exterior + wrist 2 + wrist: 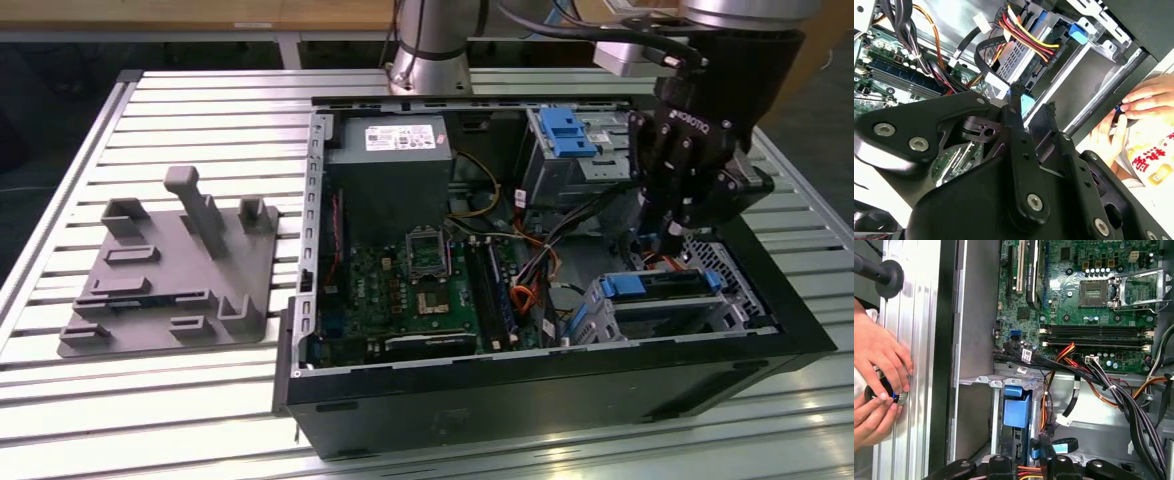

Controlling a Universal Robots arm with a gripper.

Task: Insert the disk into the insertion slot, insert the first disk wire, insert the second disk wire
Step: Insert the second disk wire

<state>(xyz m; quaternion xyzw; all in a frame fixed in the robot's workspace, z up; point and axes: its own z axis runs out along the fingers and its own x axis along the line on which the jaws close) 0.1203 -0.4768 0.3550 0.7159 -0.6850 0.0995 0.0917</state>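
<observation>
- I am watching the gripper [671, 243] hovering just above the disk [657, 286]; grip state: cannot tell.
- Disk is sitting inside the insertion slot [738, 290].

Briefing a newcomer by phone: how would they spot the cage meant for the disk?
Find the open black computer case. In its near corner, at the exterior view's right, under the gripper, sits the insertion slot: a low silver perforated cage, unlike the taller grey bay with a blue latch farther back.
</observation>
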